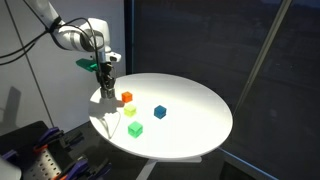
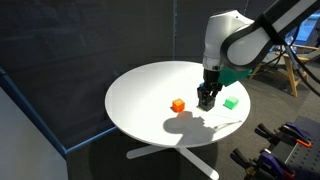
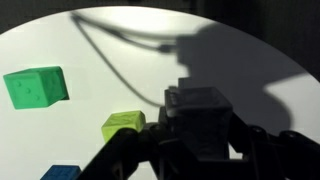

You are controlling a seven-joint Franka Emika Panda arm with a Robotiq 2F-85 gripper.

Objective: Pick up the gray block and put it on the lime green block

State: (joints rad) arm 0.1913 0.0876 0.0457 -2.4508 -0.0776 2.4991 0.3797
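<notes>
My gripper (image 3: pixel 200 135) is shut on the gray block (image 3: pixel 200 115), a dark-shaded cube held between the fingers. In an exterior view the gripper (image 1: pixel 105 92) hangs over the table's edge with the gray block (image 1: pixel 104 97) at its tips, well above the surface. The lime green block (image 1: pixel 130 111) lies on the white table to the side of the gripper. In the wrist view the lime green block (image 3: pixel 123 124) sits just left of the held block. In the other exterior view the gripper (image 2: pixel 207 97) hides the lime block.
An orange block (image 1: pixel 126 97) lies close to the gripper and also shows in an exterior view (image 2: pixel 178 105). A brighter green block (image 1: pixel 135 129) (image 2: pixel 231 102) (image 3: pixel 37 87) and a blue block (image 1: pixel 160 111) (image 3: pixel 60 172) sit on the round white table (image 1: pixel 200 110).
</notes>
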